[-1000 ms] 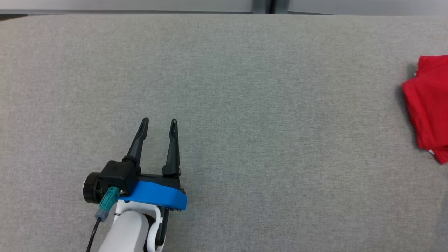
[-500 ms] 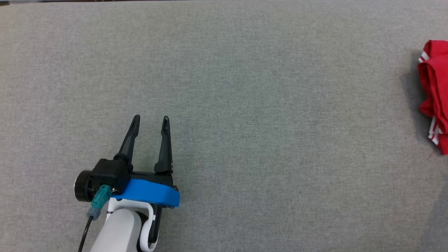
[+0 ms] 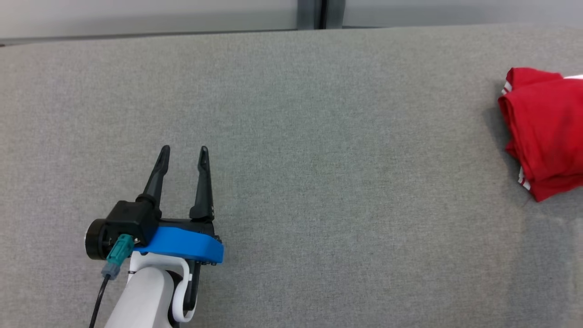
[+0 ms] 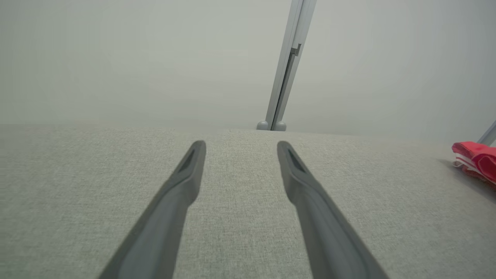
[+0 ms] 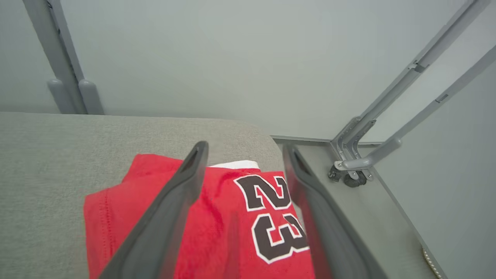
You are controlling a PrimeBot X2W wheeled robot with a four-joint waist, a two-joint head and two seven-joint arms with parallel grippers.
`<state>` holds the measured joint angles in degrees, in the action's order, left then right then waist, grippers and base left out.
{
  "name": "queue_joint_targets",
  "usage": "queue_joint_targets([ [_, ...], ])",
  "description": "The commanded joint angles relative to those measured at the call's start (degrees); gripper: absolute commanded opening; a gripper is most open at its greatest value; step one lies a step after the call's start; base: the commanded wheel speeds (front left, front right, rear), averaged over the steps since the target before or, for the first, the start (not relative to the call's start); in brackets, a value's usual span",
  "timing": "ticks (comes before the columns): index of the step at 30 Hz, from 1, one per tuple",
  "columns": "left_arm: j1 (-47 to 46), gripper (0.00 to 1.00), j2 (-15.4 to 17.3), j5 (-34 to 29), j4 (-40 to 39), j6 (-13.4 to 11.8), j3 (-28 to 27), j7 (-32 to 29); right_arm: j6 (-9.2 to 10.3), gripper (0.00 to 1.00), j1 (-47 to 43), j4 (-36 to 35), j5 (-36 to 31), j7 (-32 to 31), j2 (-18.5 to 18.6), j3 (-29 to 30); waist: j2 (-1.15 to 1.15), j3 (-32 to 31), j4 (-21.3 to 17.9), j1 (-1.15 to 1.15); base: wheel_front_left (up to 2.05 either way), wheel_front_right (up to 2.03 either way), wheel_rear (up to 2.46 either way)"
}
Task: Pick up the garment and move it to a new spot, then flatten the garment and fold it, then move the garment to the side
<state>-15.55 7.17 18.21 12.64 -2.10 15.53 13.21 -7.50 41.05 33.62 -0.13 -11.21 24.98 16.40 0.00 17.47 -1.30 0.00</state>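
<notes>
The garment [image 3: 544, 127] is a red jersey with white trim, folded into a bundle at the right end of the grey table [image 3: 319, 136]. In the right wrist view the garment [image 5: 217, 217] carries a black "23" and lies just below my right gripper [image 5: 244, 149], whose fingers stand open and apart from the cloth. My left gripper [image 3: 184, 149] is open over bare table at the lower left, far from the garment. In the left wrist view its gripper [image 4: 240, 144] is empty and the garment [image 4: 476, 159] sits at the far right.
The table's right edge [image 5: 277, 149] runs close beside the garment, with floor and a grey wheeled metal frame [image 5: 356, 162] beyond it. A grey post [image 3: 312, 13] stands behind the table's far edge against a pale wall.
The head camera has tilted and turned, shifting the whole picture. The garment's outline differs from a second ago and it now lies loose under my open right gripper. The left gripper stays open.
</notes>
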Motion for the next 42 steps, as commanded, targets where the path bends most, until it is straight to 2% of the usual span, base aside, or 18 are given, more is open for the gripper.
queue_joint_targets([
  [1,-1.0,1.00,0.4,0.3,0.1,-0.4,-0.4,0.2,0.01,1.00,0.9,-0.6,0.8,1.0,-0.6,-0.8,0.00,-1.3,-0.8,0.00,0.00,0.00,0.00],
  [7,-1.6,1.00,0.9,1.9,2.1,-0.8,-2.0,0.0,0.00,1.00,-1.6,-4.2,4.9,5.1,-6.4,-6.9,0.00,-5.6,-0.9,0.00,0.00,0.00,0.00],
  [13,-0.8,1.00,0.2,3.3,5.4,-0.7,-2.4,0.2,0.01,1.00,-8.1,-8.6,5.9,10.0,-11.5,-10.8,0.00,-9.7,0.0,0.00,0.00,0.00,0.00],
  [19,2.2,1.00,-1.0,4.2,7.6,-1.4,-2.4,1.0,0.01,1.00,-17.7,-12.9,3.3,15.1,-18.7,-10.6,0.00,-12.6,1.0,0.00,0.00,0.00,0.00],
  [22,3.8,1.00,-1.1,3.6,8.7,-1.5,-1.6,1.2,0.00,1.00,-22.0,-14.7,1.9,17.2,-21.0,-10.5,0.00,-13.4,1.6,0.00,0.00,0.00,0.00],
  [25,4.9,1.00,-1.3,3.1,9.7,-1.4,-0.7,1.5,0.00,1.00,-25.7,-15.8,1.7,18.9,-21.9,-10.0,0.00,-14.4,2.0,0.00,0.00,0.00,0.00],
  [31,6.7,1.00,-1.4,2.4,10.6,-1.9,0.0,1.7,0.00,1.00,-32.1,-17.2,7.5,21.4,-22.1,-12.0,0.00,-16.1,2.5,0.00,0.00,0.00,0.00],
  [36,8.2,1.00,-0.9,2.8,10.1,-2.2,-0.5,1.8,0.00,1.00,-35.0,-17.4,8.0,21.6,-22.0,-15.0,0.00,-16.9,2.3,0.00,0.00,0.00,0.00],
  [42,8.9,1.00,-0.6,2.9,9.9,-2.8,-0.9,1.9,0.00,1.00,-36.0,-17.8,7.8,21.7,-22.0,-15.4,0.00,-17.5,2.3,0.00,0.00,0.00,0.00],
])
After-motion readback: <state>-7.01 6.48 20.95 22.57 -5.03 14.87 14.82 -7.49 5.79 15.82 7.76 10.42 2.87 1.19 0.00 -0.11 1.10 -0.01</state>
